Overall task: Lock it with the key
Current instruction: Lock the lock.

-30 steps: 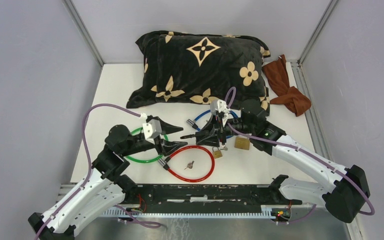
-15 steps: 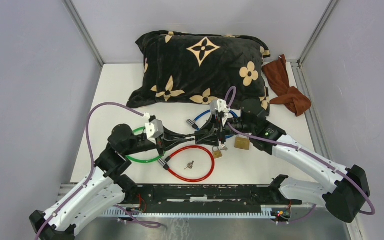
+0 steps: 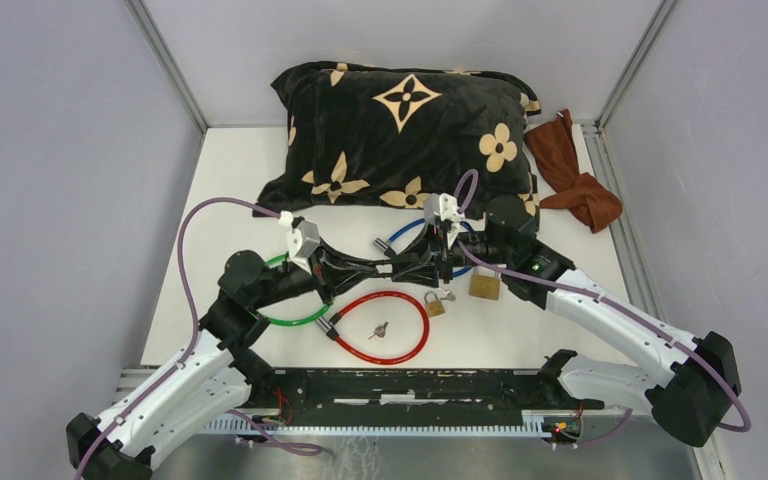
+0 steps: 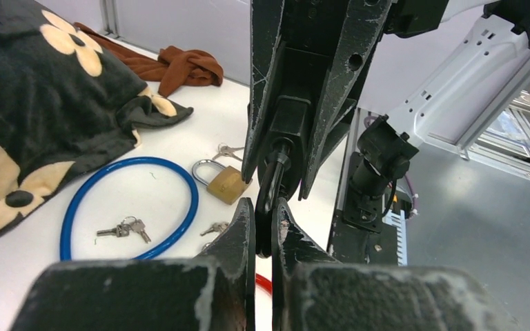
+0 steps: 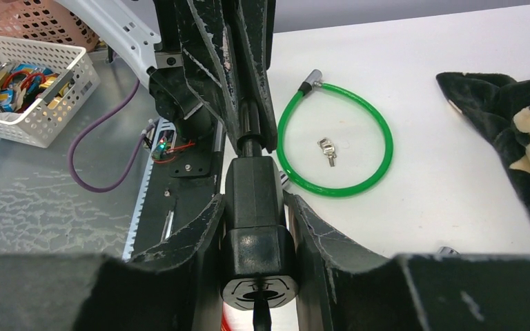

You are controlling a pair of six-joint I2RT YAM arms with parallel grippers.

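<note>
The two grippers meet above the table's middle. My right gripper (image 5: pixel 255 200) is shut on a black lock body (image 5: pixel 254 234), one finger on each side of it. The key (image 4: pixel 266 203) has a flat black head and a thin shank that runs into the lock's (image 4: pixel 288 127) far end. My left gripper (image 4: pixel 263 215) is shut on that head, its fingertips (image 3: pixel 380 268) right against the right gripper (image 3: pixel 407 268). A thin black piece sticks out of the slotted end face nearest the right wrist camera; what it is I cannot tell.
A black flowered pillow (image 3: pixel 405 130) and a brown cloth (image 3: pixel 575 180) lie at the back. Green (image 3: pixel 290 320), red (image 3: pixel 385 357) and blue (image 4: pixel 131 165) cable loops, two brass padlocks (image 3: pixel 484 285) (image 3: pixel 434 304) and loose keys (image 3: pixel 378 328) lie under the arms. A white basket (image 5: pixel 27 83) stands off the table.
My left gripper was open a second ago; it has closed and reached right to the lock. The right gripper has kept its hold and shifted slightly toward the back.
</note>
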